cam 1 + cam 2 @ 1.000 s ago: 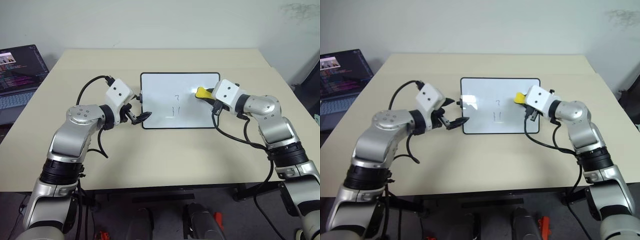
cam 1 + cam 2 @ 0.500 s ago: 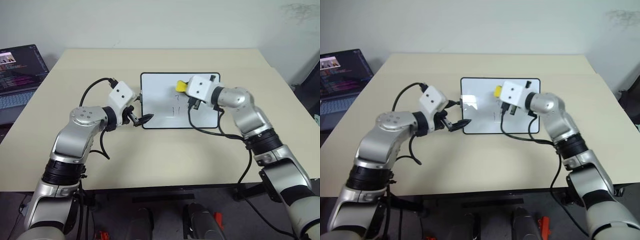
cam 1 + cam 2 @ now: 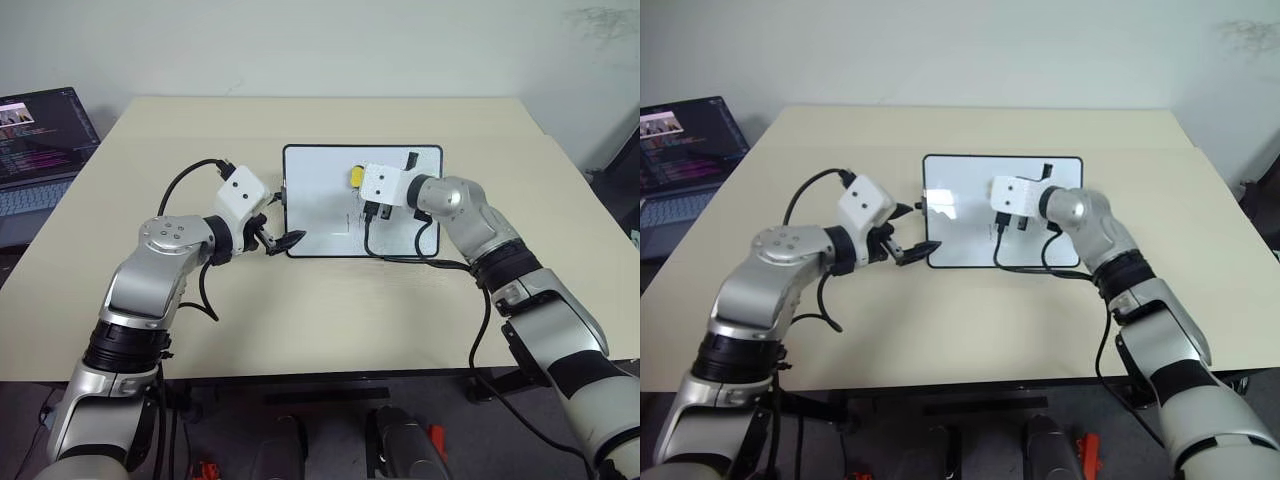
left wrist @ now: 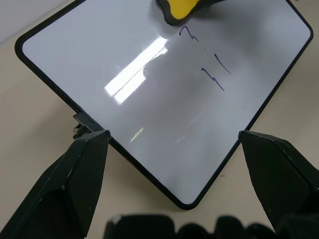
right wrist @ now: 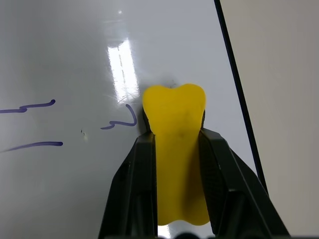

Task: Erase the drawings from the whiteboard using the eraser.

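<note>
Here, yellow notched eraser [image 5: 175, 144] in clamped right gripper [image 5: 174, 149], beside thin drawings [image 5: 35, 124].

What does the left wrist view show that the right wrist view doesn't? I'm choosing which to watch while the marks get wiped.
Left wrist view: the left gripper, fingers spread open, framing a black-framed corner of the glossy white board, with a small black knob on its edge. Right wrist view: the right gripper clamped on the small yellow eraser block, its tip beside the thin dark marker strokes. Both: the board, the strokes and the eraser.
</note>
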